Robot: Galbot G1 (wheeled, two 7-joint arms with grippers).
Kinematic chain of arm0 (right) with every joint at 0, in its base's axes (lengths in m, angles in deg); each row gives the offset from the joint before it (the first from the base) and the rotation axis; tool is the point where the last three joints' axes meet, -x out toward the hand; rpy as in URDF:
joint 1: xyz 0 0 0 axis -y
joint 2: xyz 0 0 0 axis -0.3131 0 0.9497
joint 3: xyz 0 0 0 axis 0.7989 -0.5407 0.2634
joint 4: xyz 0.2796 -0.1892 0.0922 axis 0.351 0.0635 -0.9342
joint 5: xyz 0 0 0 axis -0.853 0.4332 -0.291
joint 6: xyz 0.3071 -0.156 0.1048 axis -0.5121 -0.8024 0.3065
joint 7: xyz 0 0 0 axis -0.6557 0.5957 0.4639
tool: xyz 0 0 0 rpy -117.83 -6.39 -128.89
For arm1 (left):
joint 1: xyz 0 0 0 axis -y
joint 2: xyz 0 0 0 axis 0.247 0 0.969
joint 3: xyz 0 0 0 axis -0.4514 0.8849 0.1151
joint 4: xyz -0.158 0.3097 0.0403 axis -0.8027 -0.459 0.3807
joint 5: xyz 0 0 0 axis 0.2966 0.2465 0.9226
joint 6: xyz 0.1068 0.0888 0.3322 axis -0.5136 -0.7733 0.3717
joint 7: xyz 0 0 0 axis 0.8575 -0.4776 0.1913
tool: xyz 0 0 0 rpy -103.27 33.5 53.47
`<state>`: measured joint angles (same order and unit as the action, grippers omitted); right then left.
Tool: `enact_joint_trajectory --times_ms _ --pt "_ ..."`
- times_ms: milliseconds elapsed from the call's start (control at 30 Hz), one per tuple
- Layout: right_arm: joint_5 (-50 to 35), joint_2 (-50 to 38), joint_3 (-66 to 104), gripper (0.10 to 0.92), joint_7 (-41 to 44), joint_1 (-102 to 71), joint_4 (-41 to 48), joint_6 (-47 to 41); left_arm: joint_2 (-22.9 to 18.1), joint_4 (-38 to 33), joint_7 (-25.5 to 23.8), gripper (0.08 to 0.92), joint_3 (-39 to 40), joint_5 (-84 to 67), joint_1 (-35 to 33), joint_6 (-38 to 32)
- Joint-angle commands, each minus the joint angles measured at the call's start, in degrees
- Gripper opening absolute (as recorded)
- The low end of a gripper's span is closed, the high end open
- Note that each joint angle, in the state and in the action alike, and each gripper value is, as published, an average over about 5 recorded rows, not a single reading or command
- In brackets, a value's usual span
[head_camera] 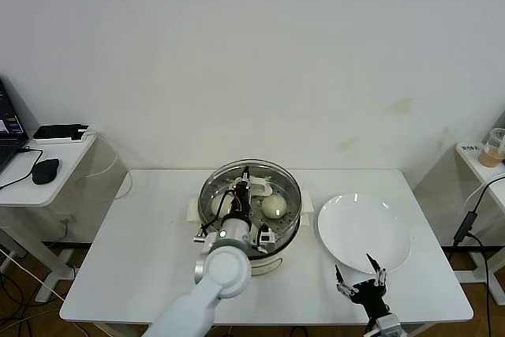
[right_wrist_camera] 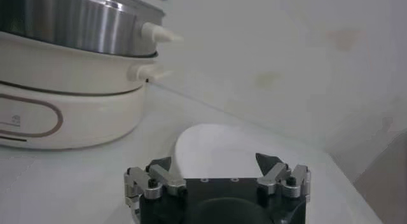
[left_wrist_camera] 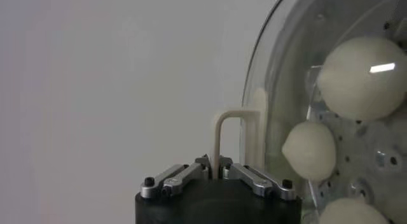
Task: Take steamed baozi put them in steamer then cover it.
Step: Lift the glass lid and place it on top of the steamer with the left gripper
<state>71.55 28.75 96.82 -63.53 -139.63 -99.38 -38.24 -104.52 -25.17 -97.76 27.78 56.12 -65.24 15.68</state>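
The steamer (head_camera: 272,252), a shiny steel pot on a cream base, stands mid-table. The cover (head_camera: 288,187), a clear glass lid, lies over the pot. My left gripper (head_camera: 246,192) is above it, shut on the lid's cream handle (left_wrist_camera: 236,126). In the left wrist view my left gripper (left_wrist_camera: 215,171) pinches that handle, and three baozi (left_wrist_camera: 362,77) show through the cover (left_wrist_camera: 280,60). Two baozi (head_camera: 273,207) show through the glass in the head view. My right gripper (head_camera: 360,280) hangs open and empty near the table's front edge, right of the steamer (right_wrist_camera: 70,21). The right wrist view shows the same gripper (right_wrist_camera: 215,163).
An empty white plate (head_camera: 363,232) lies right of the steamer, just beyond my right gripper; it also shows as the plate (right_wrist_camera: 216,146) in the right wrist view. A side table (head_camera: 47,167) with a mouse stands at the left. Another with a cup (head_camera: 494,147) stands at the right.
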Motion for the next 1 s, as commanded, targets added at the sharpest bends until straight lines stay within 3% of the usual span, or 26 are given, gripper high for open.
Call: enact_joint_trajectory --times_ms 33,767,867,1000 --pt "0.8 0.2 -0.7 0.823 0.0 0.1 0.2 0.0 -1.6 0.7 -1.2 0.148 0.4 2.8 -0.5 -0.1" --pt "1.5 0.0 -1.1 0.823 0.3 -0.1 0.2 0.0 -1.7 0.1 -1.5 0.150 -0.8 1.7 -1.2 0.0" --pt "1.7 0.0 -1.3 0.823 0.3 -0.1 0.2 0.0 -1.7 -0.6 -1.2 0.187 -1.0 1.2 -1.4 0.1" --pt "1.9 0.1 -1.5 0.823 0.3 -0.1 0.1 0.0 -1.1 -2.1 -1.0 0.300 -1.3 0.3 -1.7 0.2"
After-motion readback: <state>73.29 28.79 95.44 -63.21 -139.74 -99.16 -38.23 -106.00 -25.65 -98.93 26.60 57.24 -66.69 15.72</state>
